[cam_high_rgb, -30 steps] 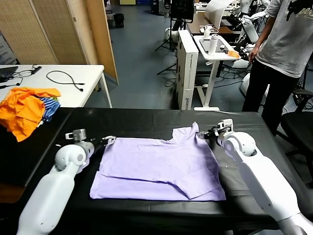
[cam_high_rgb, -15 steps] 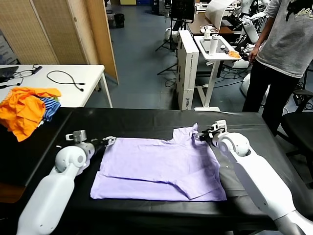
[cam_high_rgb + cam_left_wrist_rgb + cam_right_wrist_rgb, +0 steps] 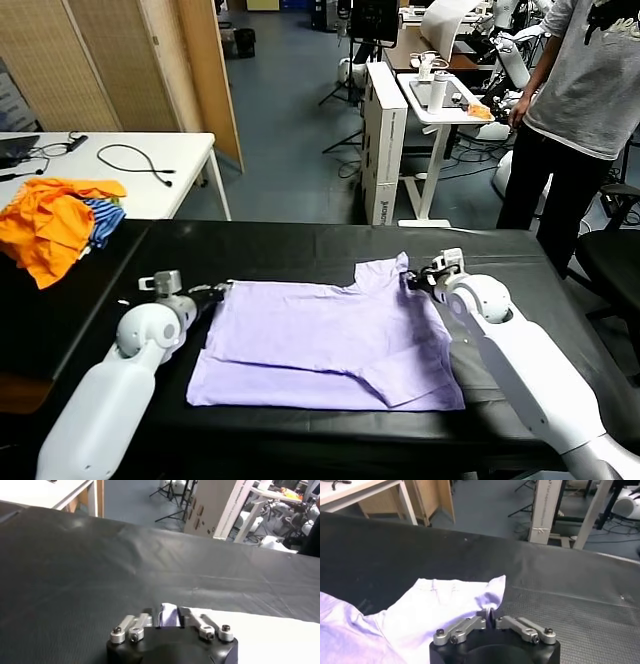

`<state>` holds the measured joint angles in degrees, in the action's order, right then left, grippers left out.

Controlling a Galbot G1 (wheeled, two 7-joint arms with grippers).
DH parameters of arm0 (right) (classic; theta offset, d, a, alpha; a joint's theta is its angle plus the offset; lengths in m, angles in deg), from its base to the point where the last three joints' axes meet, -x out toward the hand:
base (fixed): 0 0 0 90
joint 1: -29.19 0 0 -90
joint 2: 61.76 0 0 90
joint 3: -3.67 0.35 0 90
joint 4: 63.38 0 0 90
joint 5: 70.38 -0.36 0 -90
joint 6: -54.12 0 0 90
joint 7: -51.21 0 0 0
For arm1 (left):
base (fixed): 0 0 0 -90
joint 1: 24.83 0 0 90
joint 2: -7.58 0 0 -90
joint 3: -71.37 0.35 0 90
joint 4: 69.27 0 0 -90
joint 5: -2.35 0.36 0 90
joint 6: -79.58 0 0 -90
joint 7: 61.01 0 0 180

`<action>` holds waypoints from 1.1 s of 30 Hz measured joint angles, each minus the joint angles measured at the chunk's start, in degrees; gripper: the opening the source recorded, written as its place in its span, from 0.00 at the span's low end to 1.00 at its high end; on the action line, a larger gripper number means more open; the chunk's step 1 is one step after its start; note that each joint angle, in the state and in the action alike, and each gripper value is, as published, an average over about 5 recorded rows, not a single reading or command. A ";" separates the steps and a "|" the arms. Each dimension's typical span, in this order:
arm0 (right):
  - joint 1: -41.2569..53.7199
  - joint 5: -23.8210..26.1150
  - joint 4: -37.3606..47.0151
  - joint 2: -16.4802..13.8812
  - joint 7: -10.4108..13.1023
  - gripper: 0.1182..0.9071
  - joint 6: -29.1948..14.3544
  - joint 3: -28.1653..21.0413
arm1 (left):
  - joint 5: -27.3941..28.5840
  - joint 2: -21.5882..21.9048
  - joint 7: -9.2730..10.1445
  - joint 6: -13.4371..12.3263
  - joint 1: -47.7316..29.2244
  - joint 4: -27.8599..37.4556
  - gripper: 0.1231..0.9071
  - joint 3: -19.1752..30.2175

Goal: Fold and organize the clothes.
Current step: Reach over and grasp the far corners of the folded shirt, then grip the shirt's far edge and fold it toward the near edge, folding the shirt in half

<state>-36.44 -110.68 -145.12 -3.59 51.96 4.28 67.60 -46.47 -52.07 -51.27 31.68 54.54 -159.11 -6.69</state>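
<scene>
The pale lavender T-shirt [image 3: 325, 340] lies spread on the black table [image 3: 300, 245], plain side up, its near part folded over. My left gripper [image 3: 218, 292] is shut on the shirt's far left corner; a small tuck of lavender cloth [image 3: 168, 616] shows between its fingers in the left wrist view. My right gripper [image 3: 412, 279] is shut on the shirt's far right corner by the raised sleeve [image 3: 385, 268]; the right wrist view shows the cloth [image 3: 445, 605] pinched at the fingers [image 3: 481, 614].
An orange and blue-striped clothing heap [image 3: 55, 225] lies at the table's far left. A white desk [image 3: 110, 170] with cables stands behind it. A person [image 3: 585, 110] stands past the table's far right, by a white stand [image 3: 440, 110].
Both grippers have moved slightly with the shirt's far corners; the right one moved a little left, the left one moved a little right. The shirt's far edge has shifted slightly.
</scene>
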 joint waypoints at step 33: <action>-17.49 -13.02 -26.62 -9.67 7.76 0.03 2.03 14.94 | -5.02 6.01 0.00 0.22 13.14 -20.53 0.03 -9.61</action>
<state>-53.93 -123.70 -171.75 -13.25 59.72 6.31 82.54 -51.49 -46.06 -51.28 31.90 67.67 -179.64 -16.29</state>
